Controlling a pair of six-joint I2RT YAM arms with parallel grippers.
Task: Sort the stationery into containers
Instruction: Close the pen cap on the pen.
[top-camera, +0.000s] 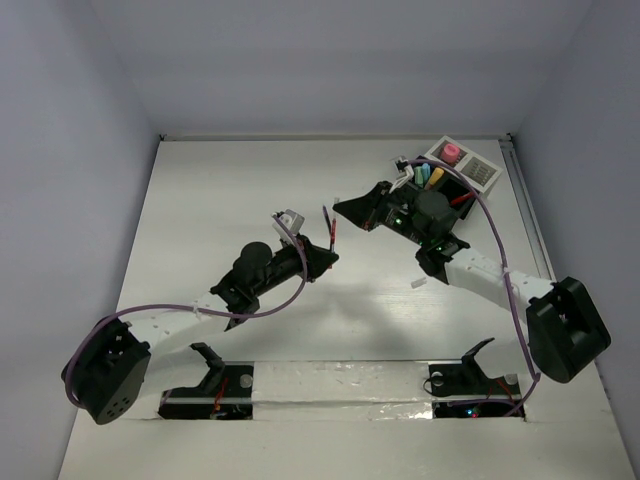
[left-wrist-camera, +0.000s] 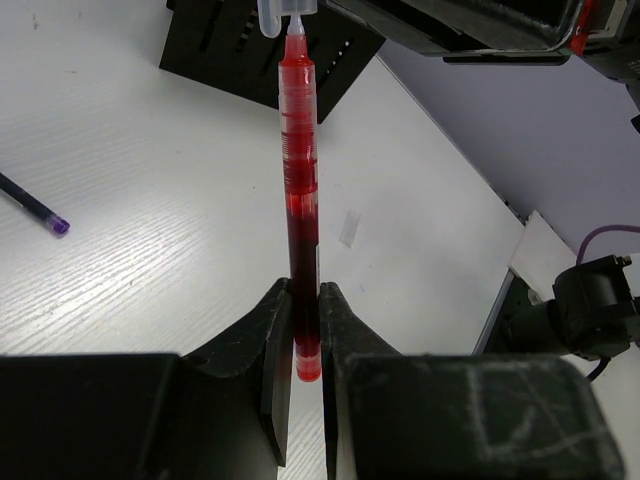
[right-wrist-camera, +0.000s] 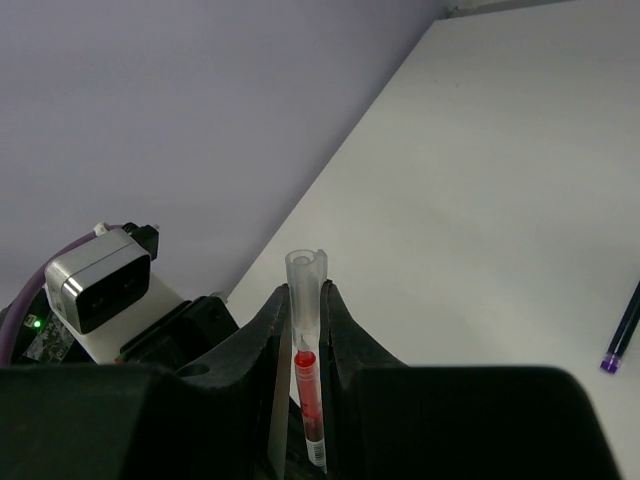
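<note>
A thin red pen (top-camera: 329, 224) hangs in the air between my two grippers, over the middle of the table. My left gripper (left-wrist-camera: 305, 292) is shut on the rear end of the pen's red barrel (left-wrist-camera: 299, 170). My right gripper (right-wrist-camera: 306, 292) is shut on the pen's clear cap (right-wrist-camera: 306, 275), which sits over the tip. A dark blue pen (left-wrist-camera: 32, 205) lies on the table; it also shows in the right wrist view (right-wrist-camera: 623, 328). The black organizer (top-camera: 462, 190) with its white grid section (top-camera: 480, 170) stands at the back right. It holds several markers (top-camera: 436, 178) and a pink-capped bottle (top-camera: 452, 152).
A small white scrap (top-camera: 419, 284) lies on the table near the right arm. Purple cables run along both arms. White walls close in the table at the back and sides.
</note>
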